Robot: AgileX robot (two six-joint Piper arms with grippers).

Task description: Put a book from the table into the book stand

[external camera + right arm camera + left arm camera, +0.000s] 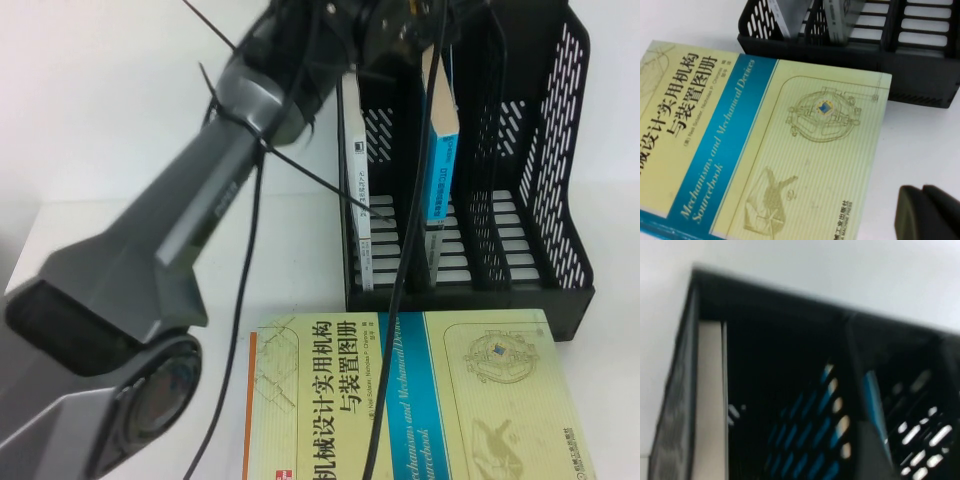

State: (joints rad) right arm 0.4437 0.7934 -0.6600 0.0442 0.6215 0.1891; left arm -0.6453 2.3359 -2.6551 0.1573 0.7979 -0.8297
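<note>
High view shows the left arm reaching over the book stand (560,200), its wrist lost among cables at the top edge. The book (438,150), blue above and grey below, stands upright in the middle of the 3 compartments, leaning slightly against the divider on its left. A thin white-spined book (358,200) stands in the leftmost compartment, and a larger pale yellow book (420,400) lies flat on the table (100,120), just in front of the stand.

The release is done and the left gripper is moving away: the book is already in its slot and bears on the slotted base. The left gripper is above the book's top edge, probably around the upper rim of the stand, but the arm's own body and the cables cover it, so I cannot tell how wide the jaws stand. The left wrist view gives only a blurred look down into the stand, with the blue edge of the book visible and a blurred dark fingertip at the bottom edge.

The next move is to carry on drawing the open gripper away, so the book is not dragged or tipped.

The right gripper (927,212) hovers near the yellow book's corner; its dark fingers lie together, empty.
</note>
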